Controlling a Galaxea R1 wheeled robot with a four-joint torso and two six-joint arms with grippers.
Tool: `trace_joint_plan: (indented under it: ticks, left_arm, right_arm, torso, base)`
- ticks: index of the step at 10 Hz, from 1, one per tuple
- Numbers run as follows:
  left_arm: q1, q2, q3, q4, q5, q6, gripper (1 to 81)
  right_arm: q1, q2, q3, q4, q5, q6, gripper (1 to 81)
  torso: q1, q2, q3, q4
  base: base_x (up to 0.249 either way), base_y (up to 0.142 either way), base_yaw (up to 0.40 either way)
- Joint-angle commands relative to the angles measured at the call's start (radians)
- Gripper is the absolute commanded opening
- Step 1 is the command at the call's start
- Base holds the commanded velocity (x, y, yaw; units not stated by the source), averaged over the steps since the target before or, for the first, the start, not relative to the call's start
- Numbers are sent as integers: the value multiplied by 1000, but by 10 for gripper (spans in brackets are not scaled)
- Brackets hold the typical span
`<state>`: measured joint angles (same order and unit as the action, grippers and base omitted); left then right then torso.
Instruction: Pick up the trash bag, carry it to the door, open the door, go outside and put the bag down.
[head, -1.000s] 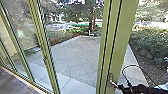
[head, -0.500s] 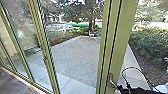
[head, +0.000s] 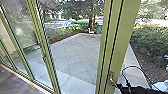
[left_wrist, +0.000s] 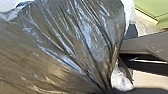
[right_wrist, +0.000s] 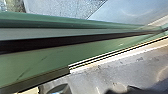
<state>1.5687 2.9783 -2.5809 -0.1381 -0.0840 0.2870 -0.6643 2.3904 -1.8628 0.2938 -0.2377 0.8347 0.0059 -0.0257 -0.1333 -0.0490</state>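
Note:
In the head view, my right gripper's arm (head: 133, 90) shows dark at the lower right, with a cable looping above it. It is just below and right of the metal handle (head: 111, 78) on the broad green door upright (head: 120, 37). Whether they touch, I cannot tell. The dark, shiny trash bag (left_wrist: 65, 47) is large in the left wrist view, its folds drawn together at my left gripper (left_wrist: 107, 90), which is shut on it. The right wrist view has a green door edge (right_wrist: 50, 60) above a pale metal strip.
Glass panels with green frames (head: 43, 47) stand to the left. Beyond the glass lies a paved yard (head: 75, 55), with shrubs (head: 150, 40) on the right and a tree (head: 92, 21) behind. The brown indoor floor (head: 15, 82) is at the lower left.
The right arm has stayed in about the same place by the door handle. The head view has shifted slightly, as the camera moved.

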Motion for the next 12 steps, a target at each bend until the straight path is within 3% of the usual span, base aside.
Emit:
trace_joint_plan:
  ticks: [1, 3, 4, 7, 10, 12]
  left_arm:
    - [-20, 1, 4, 0, 67, 4, 10]
    - [-19, 1, 4, 0, 67, 4, 10]
    - [-16, 1, 2, 0, 67, 4, 10]
    - [-3, -5, 2, 0, 67, 4, 10]
    - [9, -11, 2, 2, 67, 4, 10]
    - [17, -16, 2, 0, 67, 4, 10]
  right_arm:
    - [-113, -17, -47, -71, -440, 40, 811]
    - [-93, -21, -47, -68, -439, 40, 811]
    - [-75, -21, -45, -67, -440, 41, 811]
    - [3, -29, -24, -52, -434, 43, 811]
    - [86, -35, -18, -41, -436, 63, 811]
    - [93, -23, -16, -38, -431, 64, 811]
  torso:
    - [0, 0, -69, 0]
    - [-2, -1, -131, 0]
    - [-2, -2, -77, -1]
    - [-4, -2, -129, -2]
    - [-4, -2, -127, -2]
    - [-4, -2, -128, -2]
  base:
    - [0, 0, 0]
    - [0, 0, 0]
    - [0, 0, 0]
    - [0, 0, 0]
    - [0, 0, 0]
    - [0, 0, 0]
